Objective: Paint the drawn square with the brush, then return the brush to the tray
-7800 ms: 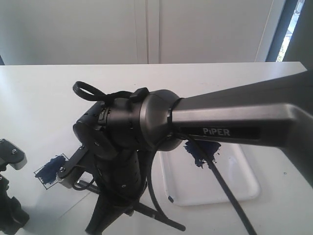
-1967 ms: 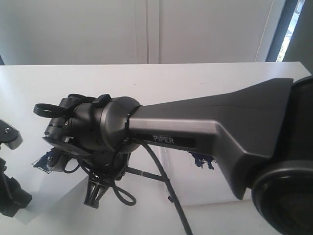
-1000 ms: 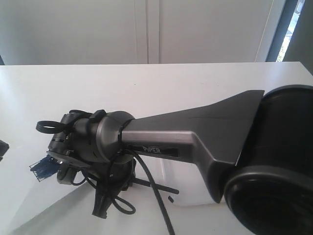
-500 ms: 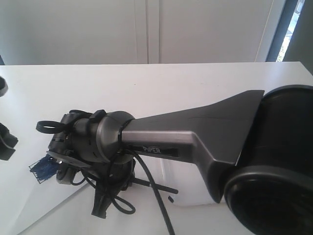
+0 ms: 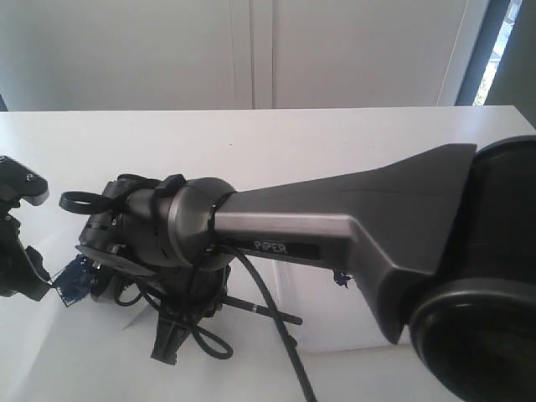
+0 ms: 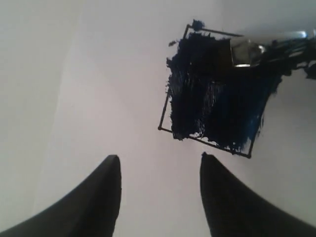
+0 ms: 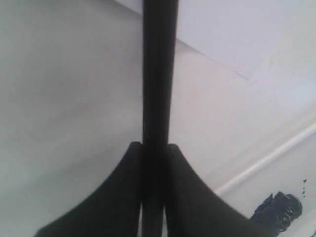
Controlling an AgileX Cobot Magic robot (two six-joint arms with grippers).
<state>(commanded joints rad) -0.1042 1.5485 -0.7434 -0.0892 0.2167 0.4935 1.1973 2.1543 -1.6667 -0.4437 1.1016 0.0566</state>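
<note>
My right tool (image 7: 155, 148) pinched the brush (image 7: 159, 69) by its handle: light, stiff, slick, I judged. Left tool (image 6: 159, 159) hung open, empty, near the square (image 6: 212, 103).

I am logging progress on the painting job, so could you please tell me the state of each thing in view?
drawn square: mostly filled with dark blue paint.
brush: tip over the square.
tray: dark blue blot on it, brush not in it.
left gripper: open, empty.
right gripper: shut on the brush.
</note>
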